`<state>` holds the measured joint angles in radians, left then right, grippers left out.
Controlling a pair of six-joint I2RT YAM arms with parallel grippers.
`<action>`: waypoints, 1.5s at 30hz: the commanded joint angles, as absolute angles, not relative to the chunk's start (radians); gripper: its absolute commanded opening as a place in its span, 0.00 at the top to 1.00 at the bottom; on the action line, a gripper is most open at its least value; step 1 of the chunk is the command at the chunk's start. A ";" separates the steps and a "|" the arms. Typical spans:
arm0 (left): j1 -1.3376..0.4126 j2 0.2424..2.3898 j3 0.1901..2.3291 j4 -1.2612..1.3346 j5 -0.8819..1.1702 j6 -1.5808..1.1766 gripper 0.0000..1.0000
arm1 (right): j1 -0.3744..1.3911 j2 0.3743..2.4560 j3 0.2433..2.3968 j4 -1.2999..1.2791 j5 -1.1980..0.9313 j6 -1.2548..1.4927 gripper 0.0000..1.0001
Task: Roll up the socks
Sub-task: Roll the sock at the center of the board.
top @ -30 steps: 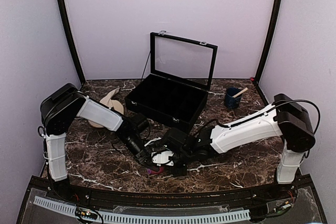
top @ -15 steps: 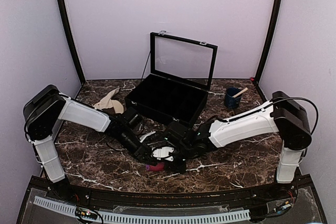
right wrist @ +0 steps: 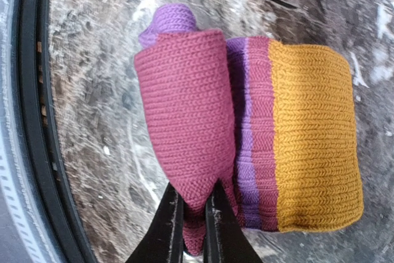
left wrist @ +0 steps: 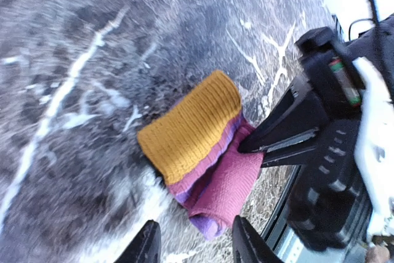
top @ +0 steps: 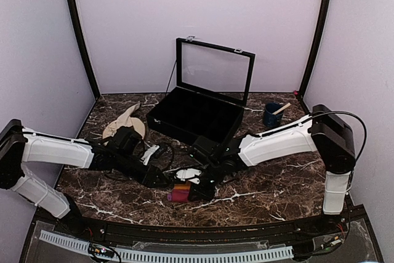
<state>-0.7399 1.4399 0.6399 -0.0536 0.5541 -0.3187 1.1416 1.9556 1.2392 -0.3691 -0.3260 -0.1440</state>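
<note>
Step in hand, as we are judging it: rolling the pink sock (right wrist: pixel 246 127), which is lying on the surface at the near side of the black case (top: pixel 197 115), roll approx. complete. Right jaws are pinching its pink end. Left jaws are standing apart, empty, just beside it. Next move is calling for tucking the orange cuff over w/o slackening. We are counting 2 socks, the cream sock (top: pixel 126 115) lying left of case on 1 plate (top: pixel 109 132); 1 case; 1 cup (top: pixel 271 116).

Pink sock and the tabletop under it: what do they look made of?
The pink sock looks like soft knitted yarn, matte: ribbed stitch rows show across the pink, purple and orange bands. The tabletop looks like dark marble or a marble-print laminate: white veins, slight sheen; which, I cannot tell.
</note>
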 commanded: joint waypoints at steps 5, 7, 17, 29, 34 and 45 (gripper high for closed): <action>-0.824 1.208 0.528 0.001 0.272 -0.361 0.58 | 1.123 2.047 1.302 -0.516 -0.453 -0.115 1.00; -0.866 1.174 0.516 -0.003 0.216 -0.353 0.58 | 1.108 2.065 1.322 -0.541 -0.477 -0.113 1.00; -1.023 1.143 0.524 -0.044 0.100 -0.300 0.58 | 1.049 2.163 1.432 -0.676 -0.629 -0.121 1.00; -1.098 1.265 0.588 -0.054 0.094 -0.190 0.56 | 1.025 2.227 1.516 -0.788 -0.716 -0.161 1.00; -1.108 1.329 0.631 -0.061 0.099 -0.131 0.56 | 1.019 2.237 1.523 -0.803 -0.726 -0.174 1.00; -1.116 1.424 0.697 -0.085 0.114 -0.047 0.55 | 1.009 2.239 1.531 -0.821 -0.746 -0.183 1.00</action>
<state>-1.1072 1.4063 0.6643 -0.0601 0.1078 -0.0937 1.0149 2.1967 1.5333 -0.7567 -0.7742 -0.1719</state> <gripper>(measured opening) 0.448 0.077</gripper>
